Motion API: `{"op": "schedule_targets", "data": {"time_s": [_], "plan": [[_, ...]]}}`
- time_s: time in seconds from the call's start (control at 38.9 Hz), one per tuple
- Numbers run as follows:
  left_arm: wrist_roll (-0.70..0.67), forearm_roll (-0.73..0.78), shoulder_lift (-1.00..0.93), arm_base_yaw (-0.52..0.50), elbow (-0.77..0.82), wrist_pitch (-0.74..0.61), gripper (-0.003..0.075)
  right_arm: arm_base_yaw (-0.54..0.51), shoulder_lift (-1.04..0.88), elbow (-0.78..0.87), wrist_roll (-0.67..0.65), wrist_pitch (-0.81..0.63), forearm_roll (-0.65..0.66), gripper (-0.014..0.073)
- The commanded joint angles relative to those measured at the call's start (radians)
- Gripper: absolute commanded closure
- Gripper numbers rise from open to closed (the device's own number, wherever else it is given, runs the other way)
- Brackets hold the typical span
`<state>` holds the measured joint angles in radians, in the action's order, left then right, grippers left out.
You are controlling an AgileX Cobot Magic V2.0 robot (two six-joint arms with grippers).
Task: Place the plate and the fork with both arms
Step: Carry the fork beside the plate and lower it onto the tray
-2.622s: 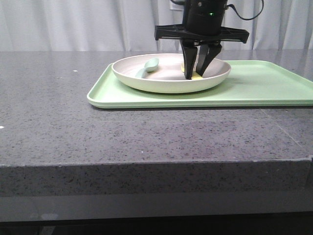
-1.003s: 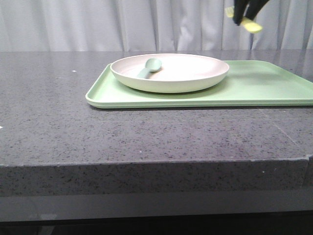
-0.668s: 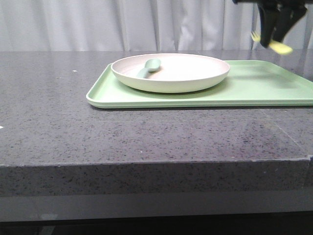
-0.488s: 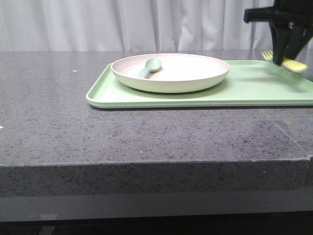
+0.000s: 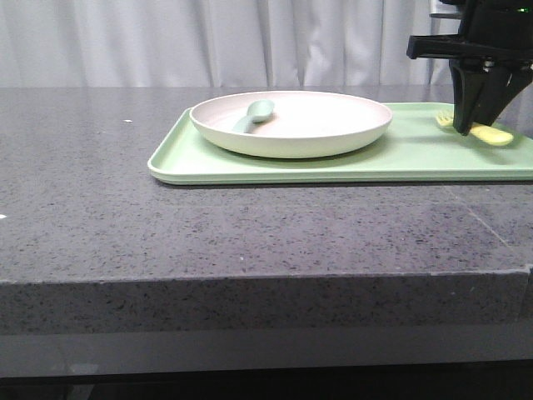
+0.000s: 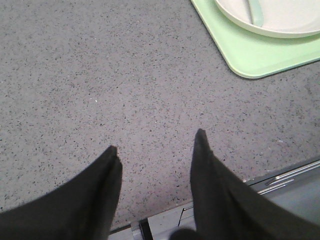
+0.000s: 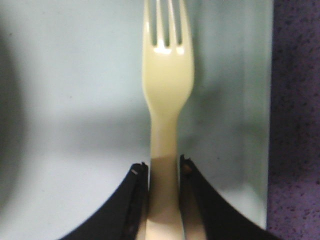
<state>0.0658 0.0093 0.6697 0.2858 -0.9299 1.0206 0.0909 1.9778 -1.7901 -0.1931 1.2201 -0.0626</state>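
Observation:
The cream plate rests on the light-green tray with a grey-green spoon in it. My right gripper is shut on the handle of the pale-yellow fork and holds it low over the tray's right end, to the right of the plate. In the right wrist view the fork sticks out from between the fingers, gripper, tines away, over the tray. My left gripper is open and empty over bare counter near its front edge; it is not seen in the front view.
The tray's near-left corner and the plate show in the left wrist view. The grey speckled counter stretches left and in front of the tray. White curtains hang behind.
My right gripper lifted the fork out of the plate, carried it right, and has come down with it over the tray's right end. The plate and spoon stayed put.

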Motion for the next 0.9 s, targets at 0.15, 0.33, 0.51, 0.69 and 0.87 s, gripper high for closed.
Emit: {"op": "schedule_targets", "data": {"time_s": [0.15, 0.33, 0.51, 0.69, 0.87], "plan": [[-0.002, -0.009, 0.005, -0.003, -0.025, -0.07, 0.0407, -0.006, -0.063, -0.024, 0.019, -0.031, -0.007, 0.0433], [-0.002, -0.009, 0.005, -0.003, -0.025, -0.07, 0.0407, -0.006, -0.063, -0.024, 0.019, -0.049, -0.005, 0.0432], [-0.002, -0.009, 0.005, -0.003, -0.025, -0.07, 0.0407, -0.006, -0.063, -0.024, 0.019, -0.044, -0.006, 0.043], [-0.002, -0.009, 0.005, -0.003, -0.025, -0.07, 0.0407, -0.006, -0.063, -0.024, 0.019, -0.025, -0.006, 0.043], [-0.002, -0.009, 0.005, -0.003, -0.025, -0.07, 0.0407, -0.006, -0.046, -0.024, 0.019, -0.002, -0.006, 0.0403]]}}
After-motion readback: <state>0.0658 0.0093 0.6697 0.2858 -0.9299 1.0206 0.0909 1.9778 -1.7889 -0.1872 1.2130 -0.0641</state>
